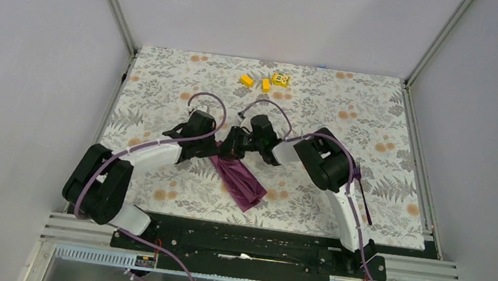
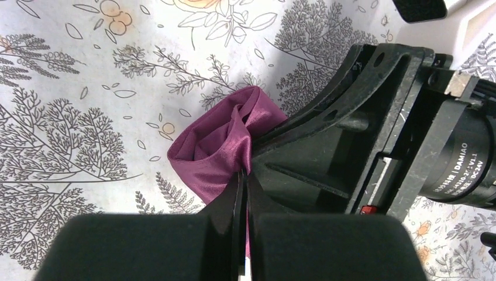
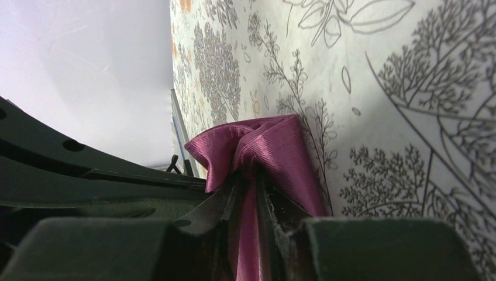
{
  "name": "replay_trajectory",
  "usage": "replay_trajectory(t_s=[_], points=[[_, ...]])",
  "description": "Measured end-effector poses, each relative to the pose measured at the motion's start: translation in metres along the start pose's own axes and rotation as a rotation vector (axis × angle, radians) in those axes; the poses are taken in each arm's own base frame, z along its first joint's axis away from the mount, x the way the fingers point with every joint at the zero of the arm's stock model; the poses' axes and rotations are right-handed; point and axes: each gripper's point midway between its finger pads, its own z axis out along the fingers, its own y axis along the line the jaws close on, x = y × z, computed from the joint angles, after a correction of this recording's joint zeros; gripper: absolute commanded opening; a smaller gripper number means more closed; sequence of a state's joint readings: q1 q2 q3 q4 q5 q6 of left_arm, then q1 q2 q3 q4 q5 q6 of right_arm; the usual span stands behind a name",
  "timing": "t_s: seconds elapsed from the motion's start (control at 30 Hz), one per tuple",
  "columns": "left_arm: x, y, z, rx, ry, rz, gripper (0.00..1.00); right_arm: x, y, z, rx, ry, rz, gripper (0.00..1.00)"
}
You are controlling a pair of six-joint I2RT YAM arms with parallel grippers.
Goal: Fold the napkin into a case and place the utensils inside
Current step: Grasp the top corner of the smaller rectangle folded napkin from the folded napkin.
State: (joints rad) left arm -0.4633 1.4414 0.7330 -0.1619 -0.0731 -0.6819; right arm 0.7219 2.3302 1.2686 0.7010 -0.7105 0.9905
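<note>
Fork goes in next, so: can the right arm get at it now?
Probably not yet. The right pincer is clamped on the napkin, and the fork lies tight beside that arm's own elbow; it would have to let go and fold back.

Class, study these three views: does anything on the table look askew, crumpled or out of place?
The folded plum-purple cloth napkin lies diagonally, its far end puckered where the left gripper and right gripper both pinch it. The dark purple plastic fork lies apart, near the floral tablecloth's right edge.
</note>
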Motion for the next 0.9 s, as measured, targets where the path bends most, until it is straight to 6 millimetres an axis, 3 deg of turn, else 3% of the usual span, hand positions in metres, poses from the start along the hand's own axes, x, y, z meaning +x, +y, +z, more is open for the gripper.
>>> replay_trajectory(t_s=[0.03, 0.17, 0.23, 0.33, 0.5, 0.6, 0.73, 0.9], points=[[0.0, 0.0, 0.002, -0.003, 0.001, 0.0, 0.09, -0.002, 0.0, 0.002, -0.002, 0.0, -0.002, 0.22], [-0.008, -0.001, 0.005, -0.008, 0.0, -0.014, 0.44, -0.003, 0.0, 0.002, -0.002, -0.003, -0.002, 0.22], [-0.007, -0.002, 0.002, 0.002, -0.001, -0.025, 0.5, -0.003, 0.0, 0.002, -0.002, -0.004, -0.003, 0.21], [-0.005, 0.002, -0.013, 0.023, -0.009, -0.046, 0.52, -0.002, -0.001, 0.002, -0.006, -0.007, -0.005, 0.2], [-0.03, 0.01, -0.044, 0.066, -0.087, -0.114, 0.46, -0.003, -0.002, -0.001, -0.012, -0.005, -0.004, 0.17], [-0.039, 0.02, -0.049, 0.065, -0.116, -0.157, 0.32, -0.002, -0.003, -0.002, -0.011, 0.001, 0.003, 0.12], [-0.028, 0.031, -0.028, 0.056, -0.049, -0.193, 0.17, -0.002, -0.003, -0.002, -0.003, 0.008, 0.014, 0.02], [-0.004, 0.031, 0.007, 0.06, 0.053, -0.184, 0.14, -0.006, -0.001, 0.006, 0.006, 0.021, 0.024, 0.0]])
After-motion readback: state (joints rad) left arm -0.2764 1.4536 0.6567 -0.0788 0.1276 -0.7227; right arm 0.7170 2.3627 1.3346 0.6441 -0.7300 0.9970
